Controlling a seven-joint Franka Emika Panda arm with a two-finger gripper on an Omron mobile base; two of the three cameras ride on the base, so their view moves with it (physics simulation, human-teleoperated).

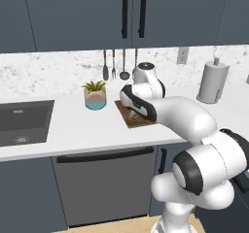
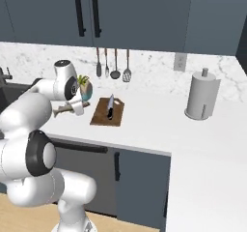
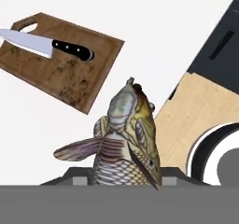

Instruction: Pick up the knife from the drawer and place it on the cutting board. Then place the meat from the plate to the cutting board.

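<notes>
the end effector (image 2: 76, 106) is clamped on the meat (image 3: 125, 143), which looks like a whole fish with a striped belly and a thin fin sticking out one side. its nose points away from the hand. in the right base view the fish (image 2: 67, 110) hangs in the air above the white counter (image 2: 144, 124), a little way to the side of the cutting board (image 2: 107, 112). it is not over the board yet.

the knife (image 3: 44, 45) already lies on the board, along most of its length, black handle pointing to the front end. so the knife part looks done, and the job now is to carry the fish over and put it down.

to do this well, i think the arm should slide sideways until the fish is above the bare part of the board, away from the knife. then it should go down slowly so the fish lies flat, and only then let go. if it lets go too early, the fish could land on the counter or bump the knife.

the hand view shows the fish up close, with the board off to one side of it. the right base view shows the gap between fish and board. in the left base view the arm covers much of the board (image 1: 136, 120), but you can see a little plant (image 1: 95, 95) standing just beside it.
</notes>
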